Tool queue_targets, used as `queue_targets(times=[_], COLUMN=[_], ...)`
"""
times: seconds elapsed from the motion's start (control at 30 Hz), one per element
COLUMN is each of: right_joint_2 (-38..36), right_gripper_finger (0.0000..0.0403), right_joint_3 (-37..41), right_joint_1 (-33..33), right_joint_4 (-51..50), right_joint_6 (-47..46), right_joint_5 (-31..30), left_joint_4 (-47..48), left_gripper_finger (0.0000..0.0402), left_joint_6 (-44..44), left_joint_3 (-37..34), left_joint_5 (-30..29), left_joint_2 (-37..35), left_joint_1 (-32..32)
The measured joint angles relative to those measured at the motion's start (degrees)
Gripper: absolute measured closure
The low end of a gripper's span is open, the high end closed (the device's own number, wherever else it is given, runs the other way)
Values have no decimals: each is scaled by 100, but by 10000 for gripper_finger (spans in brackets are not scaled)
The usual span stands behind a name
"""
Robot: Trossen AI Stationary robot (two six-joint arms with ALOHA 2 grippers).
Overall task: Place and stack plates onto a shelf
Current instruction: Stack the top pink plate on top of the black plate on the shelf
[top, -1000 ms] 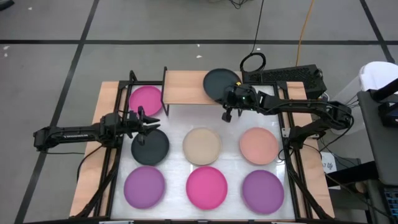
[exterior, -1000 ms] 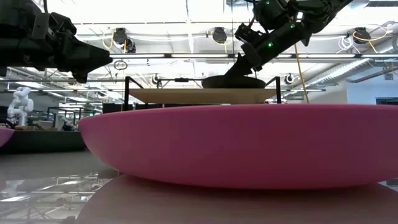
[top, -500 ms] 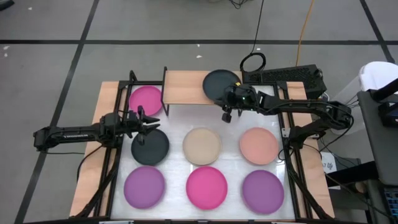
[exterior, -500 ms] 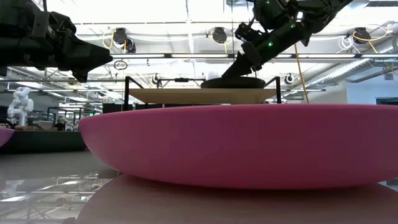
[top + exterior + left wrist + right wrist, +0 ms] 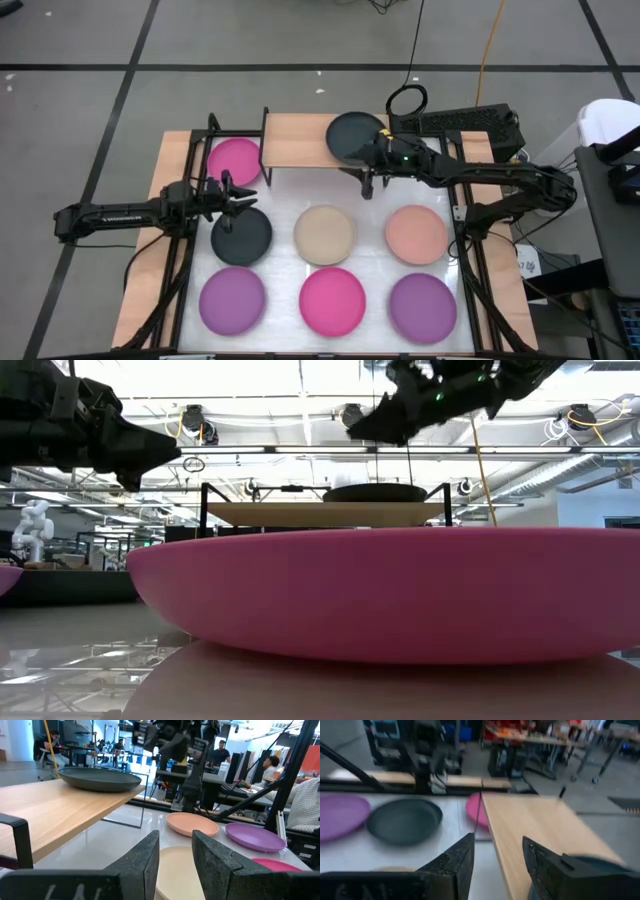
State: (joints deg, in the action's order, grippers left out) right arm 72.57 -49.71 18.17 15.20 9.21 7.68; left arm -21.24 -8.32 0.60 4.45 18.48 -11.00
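Your right gripper (image 5: pixel 368 172) has lifted off the dark grey plate (image 5: pixel 355 138) with its fingers parted and empty, leaving that plate resting on the shelf (image 5: pixel 296 140), so one is placed while your left gripper (image 5: pixel 240 194) waits open.

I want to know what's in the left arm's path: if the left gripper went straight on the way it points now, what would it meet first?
Probably the right arm: the left gripper is open and aims almost level across the table at it, well above the beige and salmon plates. Depth is unclear, so it might instead pass just below it.
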Motion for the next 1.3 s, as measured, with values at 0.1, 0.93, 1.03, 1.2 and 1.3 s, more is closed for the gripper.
queue_targets(times=[0.1, 0.93, 1.03, 1.2, 1.3], right_joint_2=[-340, -1525, -1577, -1838, -2038], right_gripper_finger=[254, 257, 257, 257, 257], right_joint_3=[0, 263, 535, 949, 1218], right_joint_1=[-181, -2640, -2906, -3144, -3194], right_joint_4=[-39, -1371, -1339, -1313, -1044], right_joint_6=[2, -15, -161, -517, -575], right_joint_5=[6, -743, -1151, -1622, -1687], left_joint_4=[-218, 5003, 5013, 5029, 5034], left_gripper_finger=[282, 282, 282, 282, 282], left_joint_6=[-119, -875, -962, -981, -970], left_joint_3=[0, 2457, 2457, 2457, 2457], left_joint_5=[-1, -2610, -2695, -2706, -2706], left_joint_2=[-2, 2758, 3226, 3793, 4032], left_joint_1=[0, -6, -86, -377, -573])
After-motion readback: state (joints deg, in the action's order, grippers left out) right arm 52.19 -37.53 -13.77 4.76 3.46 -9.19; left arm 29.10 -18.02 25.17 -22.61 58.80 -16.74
